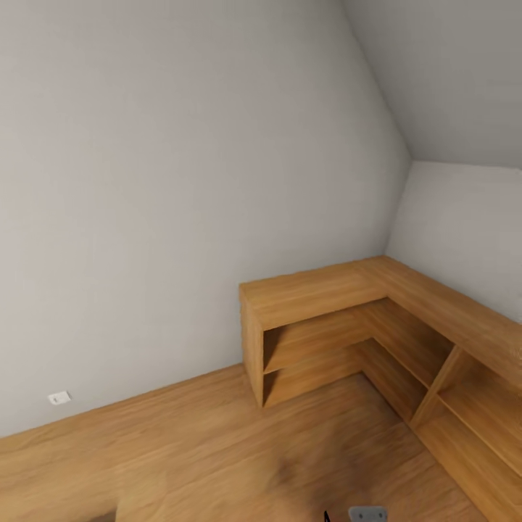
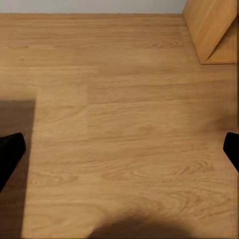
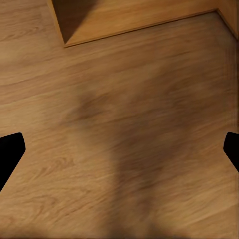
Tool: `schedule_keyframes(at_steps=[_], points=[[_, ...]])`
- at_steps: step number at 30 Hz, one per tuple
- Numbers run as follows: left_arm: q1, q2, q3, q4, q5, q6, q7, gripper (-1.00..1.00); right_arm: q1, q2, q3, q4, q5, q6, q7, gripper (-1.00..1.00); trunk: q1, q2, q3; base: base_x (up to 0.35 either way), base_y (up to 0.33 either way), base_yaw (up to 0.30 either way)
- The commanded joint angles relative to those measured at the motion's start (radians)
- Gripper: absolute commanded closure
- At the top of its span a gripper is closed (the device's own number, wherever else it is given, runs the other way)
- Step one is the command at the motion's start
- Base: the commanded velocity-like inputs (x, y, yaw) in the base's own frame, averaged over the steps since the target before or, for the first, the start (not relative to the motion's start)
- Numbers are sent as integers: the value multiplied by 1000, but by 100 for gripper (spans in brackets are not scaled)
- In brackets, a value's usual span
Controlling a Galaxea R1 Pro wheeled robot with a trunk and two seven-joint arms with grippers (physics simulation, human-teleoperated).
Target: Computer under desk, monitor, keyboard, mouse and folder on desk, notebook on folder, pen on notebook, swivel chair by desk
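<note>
None of the task's objects are in view; the computer, monitor, keyboard, mouse, folder, notebook, pen, swivel chair and desk are out of view. My left gripper [image 2: 119, 149] hangs open over bare wooden floor, its black fingertips [image 2: 10, 149] at the picture's two sides with nothing between them. My right gripper [image 3: 119, 152] is likewise open above the floor, one black fingertip [image 3: 10, 149] at each side and nothing held.
A light wooden L-shaped shelf unit [image 1: 326, 290] with open shelves fills the room's corner ahead and to the right. Its corner [image 2: 211, 30] and its base [image 3: 124, 17] show in the wrist views. Grey walls [image 1: 181, 181] stand behind; a white socket [image 1: 59, 397] sits low at left.
</note>
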Motion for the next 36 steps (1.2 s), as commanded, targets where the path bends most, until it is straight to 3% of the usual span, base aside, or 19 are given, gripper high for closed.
schedule_keyframes(at_steps=[1, 25, 36], points=[[1, -1, 4, -2, -4, 0, 2, -100, -1, 0, -8, 2, 11, -3, -5, -100, 1, -1, -2, 239, 0, -163], [1, 1, 4, -1, -3, -2, 5, -100, -1, 4, -8, 2, 11, -2, -5, -100, 1, -1, -33, 42, 0, -143], [1, 2, 5, -1, -2, -2, 7, -100, -1, 5, -8, 2, 11, -3, -6, -100, 1, -1, -38, 0, 15, -43]])
